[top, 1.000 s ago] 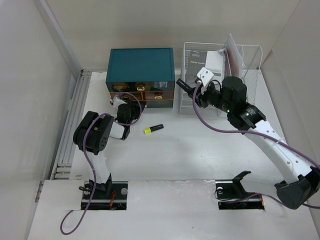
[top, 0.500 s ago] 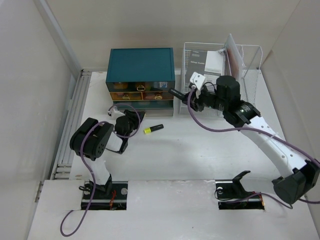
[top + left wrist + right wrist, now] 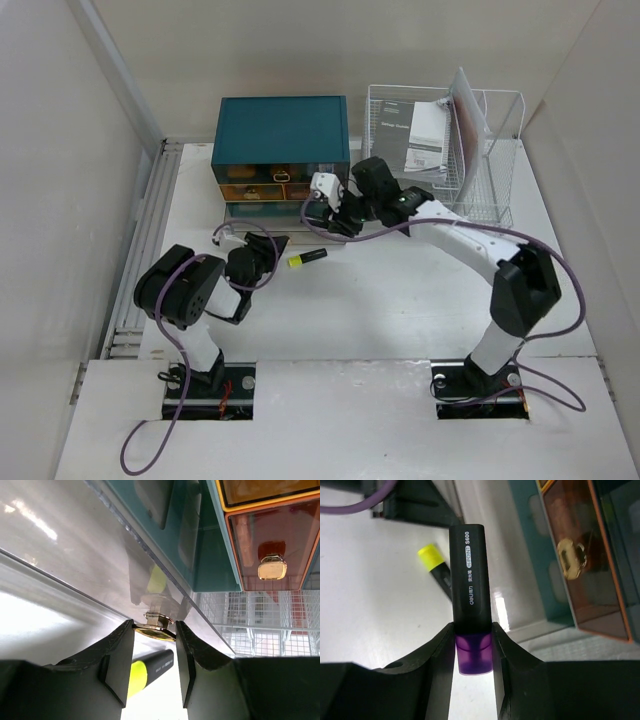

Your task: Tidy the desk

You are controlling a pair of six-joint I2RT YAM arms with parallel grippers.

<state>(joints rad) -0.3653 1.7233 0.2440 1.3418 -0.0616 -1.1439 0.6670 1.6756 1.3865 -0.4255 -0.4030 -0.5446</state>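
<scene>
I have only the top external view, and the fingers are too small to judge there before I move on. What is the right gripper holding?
Observer: The right wrist view shows the right gripper shut on a black highlighter, pinched at its purple end.
Operator: Any marking on it?
Observer: The barrel reads H-POINT S600.
Operator: And the left side?
Observer: The left gripper has both fingers closed against the brass knob of a clear drawer.

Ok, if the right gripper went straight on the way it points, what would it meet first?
Probably the left gripper, with the right gripper's purple highlighter leading, just past the yellow highlighter; depth is unclear.
</scene>
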